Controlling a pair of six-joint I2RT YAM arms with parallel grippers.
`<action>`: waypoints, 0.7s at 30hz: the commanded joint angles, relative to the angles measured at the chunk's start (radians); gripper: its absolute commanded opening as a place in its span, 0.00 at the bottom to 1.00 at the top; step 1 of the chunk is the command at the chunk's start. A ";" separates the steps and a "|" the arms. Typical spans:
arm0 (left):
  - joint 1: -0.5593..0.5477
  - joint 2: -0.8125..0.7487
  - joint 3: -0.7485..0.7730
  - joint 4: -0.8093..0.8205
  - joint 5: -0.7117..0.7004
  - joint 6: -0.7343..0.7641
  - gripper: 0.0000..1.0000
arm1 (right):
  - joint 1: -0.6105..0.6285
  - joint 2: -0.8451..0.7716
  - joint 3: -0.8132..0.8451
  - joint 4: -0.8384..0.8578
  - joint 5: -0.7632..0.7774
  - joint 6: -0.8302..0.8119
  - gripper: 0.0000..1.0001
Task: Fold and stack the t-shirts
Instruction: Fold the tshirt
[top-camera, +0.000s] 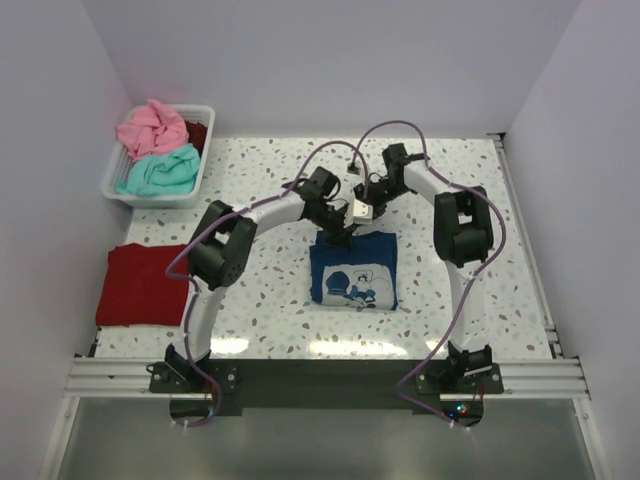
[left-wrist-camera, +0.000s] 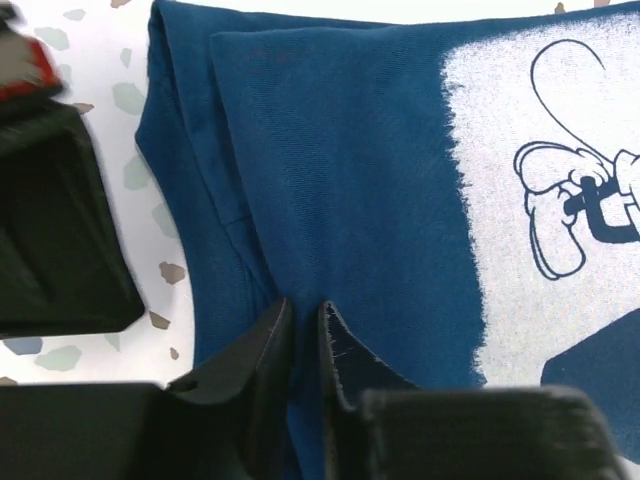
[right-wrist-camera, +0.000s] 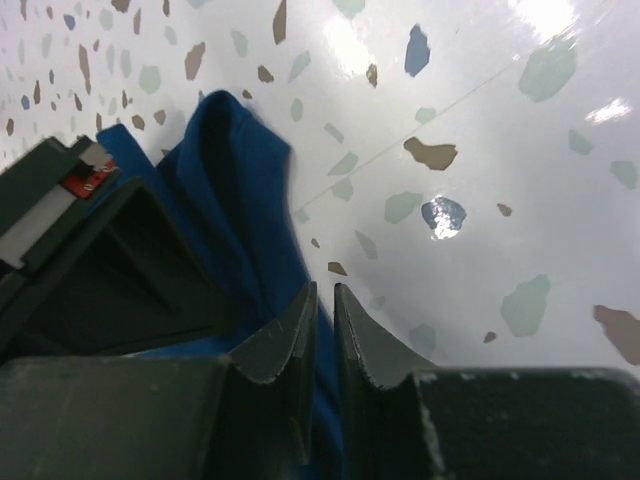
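Navy shirt (top-camera: 353, 272), folded, at centre of table (top-camera: 480, 200). Left gripper (left-wrist-camera: 306, 335) arches in from left, clenched on far edge of cloth; right gripper (right-wrist-camera: 324, 320) bends in from right, pinching same edge, just beside.

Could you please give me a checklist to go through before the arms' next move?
1. The left gripper is shut on the navy blue printed cloth t-shirt: ok.
2. The right gripper is shut on that shirt's edge: ok.
3. Layers caught in each pinch: cannot tell.
4. The dark red cloth t-shirt lies folded flat, free for stacking: ok.
5. All shirts folded: not ok; the pink t-shirt and teal t-shirt lie bunched in the white plastic basket.
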 joint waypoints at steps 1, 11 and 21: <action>-0.016 -0.045 -0.007 -0.031 0.028 0.062 0.15 | 0.023 0.008 -0.030 0.004 -0.028 -0.012 0.16; -0.094 -0.241 -0.339 0.046 0.012 0.112 0.00 | 0.086 -0.134 -0.291 -0.027 -0.108 -0.048 0.17; -0.146 -0.372 -0.410 0.104 -0.090 0.133 0.00 | 0.074 -0.199 -0.189 -0.218 -0.097 -0.205 0.18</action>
